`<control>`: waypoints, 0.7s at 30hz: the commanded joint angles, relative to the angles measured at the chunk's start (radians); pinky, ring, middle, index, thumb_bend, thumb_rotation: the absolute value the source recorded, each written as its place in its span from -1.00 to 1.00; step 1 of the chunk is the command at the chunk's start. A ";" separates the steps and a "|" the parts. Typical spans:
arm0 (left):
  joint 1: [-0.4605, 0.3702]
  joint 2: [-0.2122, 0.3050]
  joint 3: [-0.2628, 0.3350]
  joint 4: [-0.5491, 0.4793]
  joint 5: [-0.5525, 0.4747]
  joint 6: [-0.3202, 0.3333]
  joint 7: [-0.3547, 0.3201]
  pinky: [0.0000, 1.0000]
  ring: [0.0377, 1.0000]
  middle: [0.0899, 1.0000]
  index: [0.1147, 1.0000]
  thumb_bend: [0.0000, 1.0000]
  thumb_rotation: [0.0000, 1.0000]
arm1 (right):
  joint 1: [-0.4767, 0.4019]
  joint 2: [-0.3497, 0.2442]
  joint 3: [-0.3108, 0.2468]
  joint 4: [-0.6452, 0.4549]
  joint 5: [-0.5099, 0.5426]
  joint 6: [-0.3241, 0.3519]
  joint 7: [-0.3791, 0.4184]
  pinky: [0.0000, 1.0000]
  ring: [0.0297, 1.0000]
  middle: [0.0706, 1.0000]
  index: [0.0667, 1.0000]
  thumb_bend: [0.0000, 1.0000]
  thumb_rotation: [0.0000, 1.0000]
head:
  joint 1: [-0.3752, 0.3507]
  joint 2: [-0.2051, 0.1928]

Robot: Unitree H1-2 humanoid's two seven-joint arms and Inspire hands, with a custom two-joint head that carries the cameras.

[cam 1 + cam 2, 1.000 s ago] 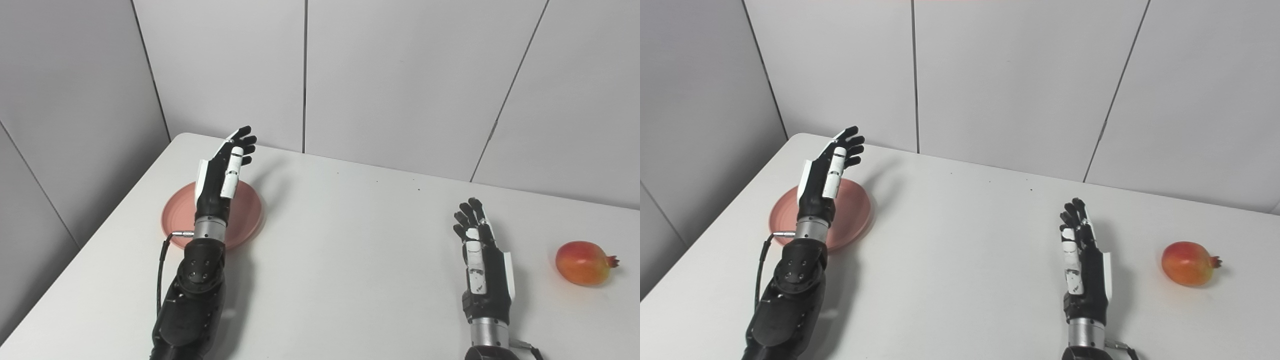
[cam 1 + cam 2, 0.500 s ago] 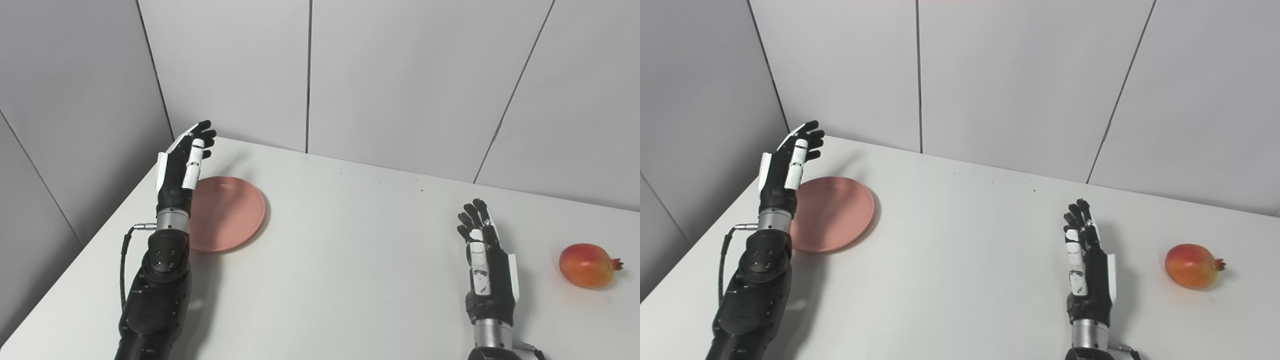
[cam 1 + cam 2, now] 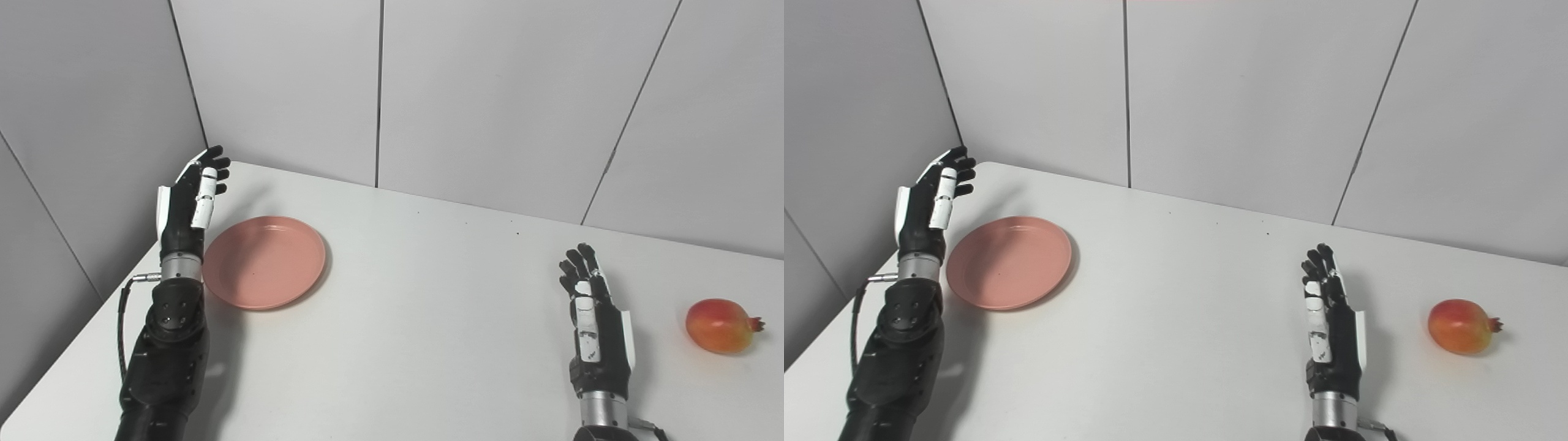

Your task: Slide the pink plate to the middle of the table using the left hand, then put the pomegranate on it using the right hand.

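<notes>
Nearest the robot, the right hand [image 3: 597, 331] waits empty with its fingers apart, well short of the pomegranate [image 3: 720, 324] lying on the table [image 3: 429, 318] toward its right edge. Farther off, the left hand [image 3: 187, 205] stands edge-on, fingers extended and holding nothing, just beside the outer left rim of the pink plate [image 3: 264, 261], which sits far over on the left. To push well, it should lower until its fingers meet that rim low down, then press steadily rightward, keeping the plate flat rather than tipping it
</notes>
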 commanded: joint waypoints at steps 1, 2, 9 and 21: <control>-0.022 0.038 0.006 0.003 -0.007 -0.023 -0.007 0.48 0.53 0.51 0.46 -0.43 0.76 | 0.056 -0.017 -0.014 0.053 0.003 -0.034 0.009 0.87 0.80 0.80 0.83 0.05 0.76 | 0.000 0.000; -0.021 0.043 0.004 0.019 -0.005 -0.030 -0.008 0.47 0.53 0.51 0.46 -0.42 0.76 | 0.057 -0.017 -0.014 0.050 0.002 -0.030 0.009 0.87 0.80 0.80 0.83 0.05 0.76 | 0.004 0.000; -0.014 0.073 -0.008 0.083 -0.010 -0.087 -0.029 0.40 0.49 0.50 0.44 -0.39 0.73 | 0.060 -0.019 -0.019 0.044 0.004 -0.029 0.010 0.86 0.81 0.80 0.82 0.06 0.75 | 0.025 0.002; -0.013 0.084 -0.015 0.140 -0.050 -0.093 -0.068 0.46 0.54 0.53 0.51 -0.42 0.71 | 0.060 -0.022 -0.020 0.047 0.004 -0.048 0.012 0.84 0.81 0.81 0.82 0.02 0.74 | 0.030 0.006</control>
